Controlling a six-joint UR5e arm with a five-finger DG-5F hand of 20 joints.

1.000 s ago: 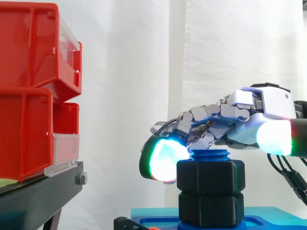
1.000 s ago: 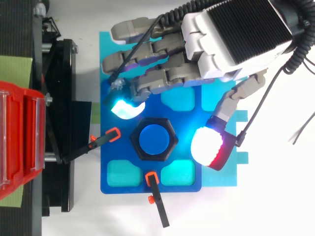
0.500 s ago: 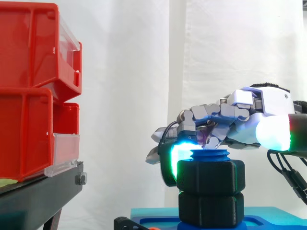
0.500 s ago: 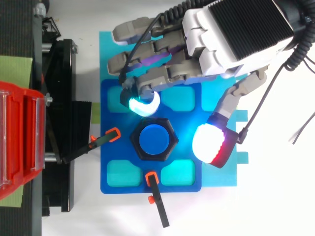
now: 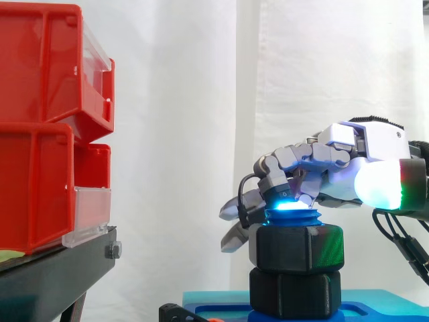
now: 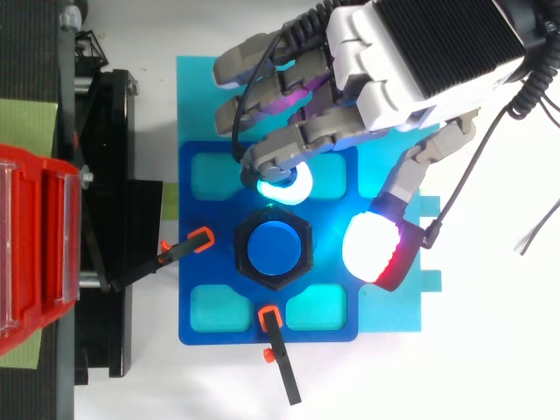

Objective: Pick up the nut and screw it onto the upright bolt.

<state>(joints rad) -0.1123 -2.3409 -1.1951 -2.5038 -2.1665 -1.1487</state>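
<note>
A black hex nut (image 5: 295,247) sits on the upright blue bolt (image 6: 274,248), above a second black nut (image 5: 293,292). The bolt's threaded tip (image 5: 293,217) pokes out on top. My hand (image 6: 420,52) reaches in from the right above them. One bent finger's cyan fingertip (image 6: 284,185) rests at the far edge of the upper nut, right next to the bolt tip. The thumb's white-red pad (image 6: 374,249) hovers to the right of the nut, apart from it and higher. The other fingers stretch out to the left, touching nothing.
The bolt stands on a dark blue fixture plate (image 6: 210,254) over a cyan plate (image 6: 201,87). Two orange-tipped clamps (image 6: 197,241) (image 6: 271,319) point at the nut from the left and front. Red bins (image 5: 40,134) on a black stand (image 5: 53,275) are at the left.
The cyan fingertip has swept rightwards along the nut's far edge and gone from beside the nut to behind it and the bolt tip. The thumb barely shifted.
</note>
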